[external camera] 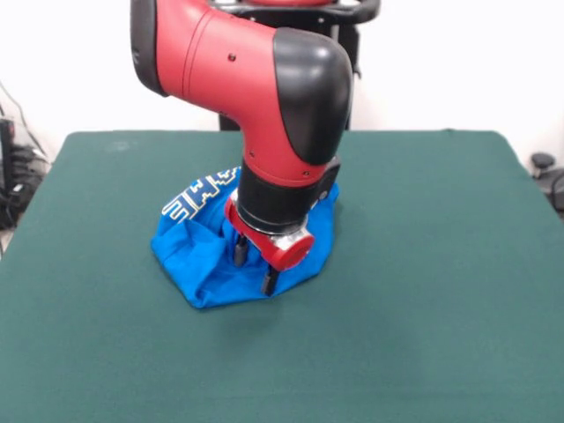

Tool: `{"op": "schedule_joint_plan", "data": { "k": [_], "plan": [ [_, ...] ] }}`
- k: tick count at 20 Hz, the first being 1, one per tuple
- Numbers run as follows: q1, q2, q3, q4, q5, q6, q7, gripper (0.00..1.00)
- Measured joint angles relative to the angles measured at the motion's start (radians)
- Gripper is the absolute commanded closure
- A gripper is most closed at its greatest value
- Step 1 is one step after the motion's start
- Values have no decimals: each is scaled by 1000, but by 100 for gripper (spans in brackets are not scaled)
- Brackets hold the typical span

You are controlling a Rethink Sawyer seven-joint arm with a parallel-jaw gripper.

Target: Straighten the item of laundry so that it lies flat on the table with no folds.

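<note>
The item of laundry [201, 261] is a bright blue shirt, bunched in a crumpled heap near the middle of the table [423, 264]. Part of its white print [196, 198] shows at its far left side, folded and partly hidden. The red and black arm comes down from above and covers the heap's middle and right. My gripper [255, 267] points down at the heap's near right part. Its two dark fingers [240, 251] stand apart, open, with their tips down on the blue cloth. I cannot see any cloth held between them.
The dark green table top spreads wide on all sides of the shirt. The robot's black pedestal [345, 40] stands behind the far edge. Cables and gear [16, 172] lie off the left edge, and a dark object [548, 176] off the right edge.
</note>
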Motion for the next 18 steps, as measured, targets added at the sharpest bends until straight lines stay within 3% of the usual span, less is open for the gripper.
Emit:
{"op": "schedule_joint_plan", "data": {
  "k": [4, 5, 18],
  "plan": [
    [0, 0, 0, 0, 0, -1, 0, 0],
    [1, 2, 1, 0, 2, -5, 0, 100],
    [-1, 5, 2, 0, 6, -10, 0, 100]
  ]
}}
